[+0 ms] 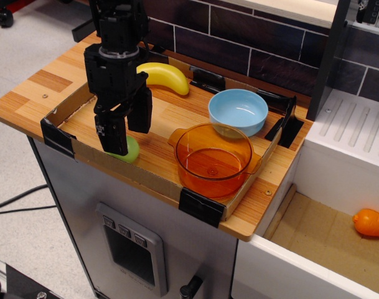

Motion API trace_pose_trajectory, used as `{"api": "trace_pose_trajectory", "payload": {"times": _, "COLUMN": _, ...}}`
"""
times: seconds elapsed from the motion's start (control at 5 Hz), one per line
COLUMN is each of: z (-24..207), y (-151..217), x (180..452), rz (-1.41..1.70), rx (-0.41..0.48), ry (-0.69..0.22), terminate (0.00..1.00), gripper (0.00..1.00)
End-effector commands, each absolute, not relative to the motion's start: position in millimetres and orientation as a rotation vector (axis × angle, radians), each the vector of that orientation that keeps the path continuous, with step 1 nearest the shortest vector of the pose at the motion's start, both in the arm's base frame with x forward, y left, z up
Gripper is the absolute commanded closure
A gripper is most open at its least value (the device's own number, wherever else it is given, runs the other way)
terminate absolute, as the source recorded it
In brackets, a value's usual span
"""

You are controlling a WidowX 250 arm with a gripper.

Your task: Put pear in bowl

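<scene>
The light green pear (131, 151) lies at the front left of the cardboard tray (152, 176), mostly hidden behind my gripper's near finger. My black gripper (127, 132) is open and hangs straight over the pear, one finger in front of it and one behind. The fingers are spread and not closed on the fruit. The light blue bowl (238, 111) stands empty at the tray's back right, well apart from the gripper.
A transparent orange pot (213, 157) stands in front of the bowl, to the right of the pear. A yellow banana (166, 77) lies at the tray's back. An orange toy vegetable (370, 222) lies in the lower bin at right.
</scene>
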State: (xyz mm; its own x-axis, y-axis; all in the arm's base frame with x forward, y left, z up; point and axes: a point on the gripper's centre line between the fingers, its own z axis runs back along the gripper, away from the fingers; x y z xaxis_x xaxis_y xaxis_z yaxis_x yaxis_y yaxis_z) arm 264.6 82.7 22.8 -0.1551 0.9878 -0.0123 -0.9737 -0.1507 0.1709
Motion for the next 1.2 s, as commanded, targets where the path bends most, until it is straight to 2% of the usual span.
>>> {"api": "trace_pose_trajectory", "payload": {"times": 0.0, "z": 18, "y": 85, "x": 270, "rz": 1.718, "rx": 0.107, "ry": 0.074, "terminate": 0.00, "gripper": 0.00}}
{"api": "trace_pose_trajectory", "payload": {"times": 0.2, "z": 16, "y": 84, "x": 271, "rz": 1.706, "rx": 0.096, "ry": 0.064, "terminate": 0.00, "gripper": 1.00}}
{"api": "trace_pose_trajectory", "payload": {"times": 0.4, "z": 28, "y": 84, "x": 274, "rz": 1.713, "rx": 0.070, "ry": 0.069, "terminate": 0.00, "gripper": 1.00}}
{"api": "trace_pose_trajectory", "payload": {"times": 0.6, "z": 62, "y": 86, "x": 280, "rz": 1.738, "rx": 0.033, "ry": 0.057, "terminate": 0.00, "gripper": 1.00}}
{"api": "trace_pose_trajectory", "payload": {"times": 0.8, "z": 103, "y": 86, "x": 290, "rz": 1.786, "rx": -0.051, "ry": 0.000, "terminate": 0.00, "gripper": 1.00}}
{"api": "trace_pose_trajectory", "payload": {"times": 1.0, "z": 119, "y": 73, "x": 301, "rz": 1.786, "rx": -0.090, "ry": -0.071, "terminate": 0.00, "gripper": 1.00}}
